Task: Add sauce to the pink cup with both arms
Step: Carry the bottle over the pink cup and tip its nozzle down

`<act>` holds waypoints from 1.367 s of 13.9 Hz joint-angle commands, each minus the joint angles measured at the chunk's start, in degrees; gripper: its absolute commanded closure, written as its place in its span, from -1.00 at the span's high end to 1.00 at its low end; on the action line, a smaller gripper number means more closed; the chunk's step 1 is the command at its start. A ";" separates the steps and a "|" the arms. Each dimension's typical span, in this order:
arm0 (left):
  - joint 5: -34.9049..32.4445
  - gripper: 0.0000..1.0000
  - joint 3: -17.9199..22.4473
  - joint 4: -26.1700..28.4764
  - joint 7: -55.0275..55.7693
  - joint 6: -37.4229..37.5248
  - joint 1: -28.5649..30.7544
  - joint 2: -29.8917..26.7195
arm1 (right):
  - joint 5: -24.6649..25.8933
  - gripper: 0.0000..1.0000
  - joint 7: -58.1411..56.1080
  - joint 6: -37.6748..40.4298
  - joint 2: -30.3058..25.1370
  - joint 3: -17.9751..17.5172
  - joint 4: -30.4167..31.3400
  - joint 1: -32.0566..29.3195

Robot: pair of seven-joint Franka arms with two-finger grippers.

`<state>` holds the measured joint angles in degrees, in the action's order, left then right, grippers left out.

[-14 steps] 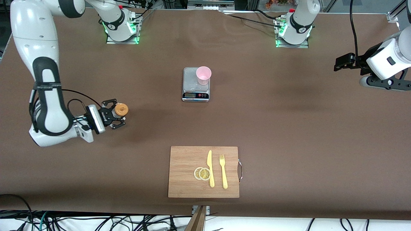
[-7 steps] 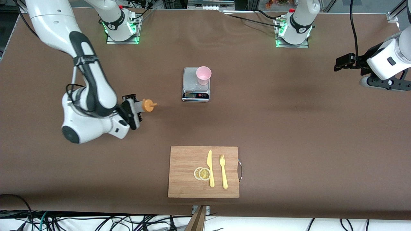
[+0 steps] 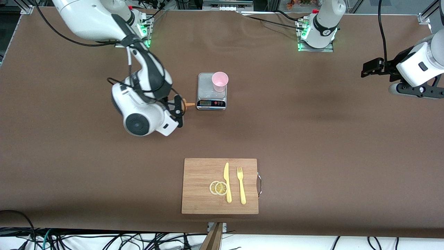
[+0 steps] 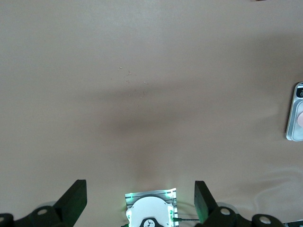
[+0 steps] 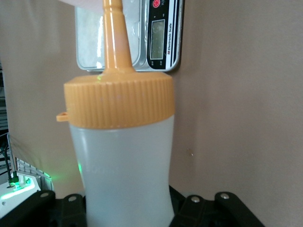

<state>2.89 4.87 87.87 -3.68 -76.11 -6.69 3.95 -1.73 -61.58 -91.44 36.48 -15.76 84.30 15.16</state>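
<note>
The pink cup (image 3: 220, 81) stands upright on a small kitchen scale (image 3: 211, 100) mid-table. My right gripper (image 3: 176, 110) is shut on the sauce bottle (image 5: 124, 175), whose translucent body fills the right wrist view below its orange cap (image 5: 118, 101). The bottle lies tipped sideways in the air beside the scale. Its orange nozzle (image 3: 189, 104) points at the scale's display end, short of the cup. In the front view the wrist hides most of the bottle. My left gripper (image 3: 368, 69) waits open over the left arm's end of the table, its fingers (image 4: 75, 201) wide apart with nothing between them.
A wooden cutting board (image 3: 197, 205) lies nearer the front camera, carrying a yellow knife (image 3: 227, 182), a yellow fork (image 3: 241, 185) and two lemon slices (image 3: 218, 188). Bare brown table spreads between the scale and the left gripper.
The right arm has swung from its own end of the table toward the scale, carrying the bottle and turning it until the nozzle points at the scale. The left arm has not moved.
</note>
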 commanded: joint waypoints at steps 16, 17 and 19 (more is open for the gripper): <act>-1.31 1.00 -0.21 -1.65 -1.42 0.52 0.36 0.70 | 17.37 -1.00 27.03 12.59 -2.29 -8.93 0.78 12.25; -1.22 1.00 -0.21 -1.65 -1.42 0.52 0.36 0.70 | 17.89 -1.00 27.73 12.69 -2.29 -8.93 0.86 12.95; -1.22 1.00 -0.21 -1.65 -1.42 0.52 0.36 0.70 | 19.82 -1.00 28.88 12.78 -2.29 -8.93 0.95 14.45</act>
<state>2.89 4.87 87.82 -3.68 -76.11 -6.63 4.00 15.79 -34.24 -79.76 35.51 -24.21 84.43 28.42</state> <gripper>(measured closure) 0.000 0.714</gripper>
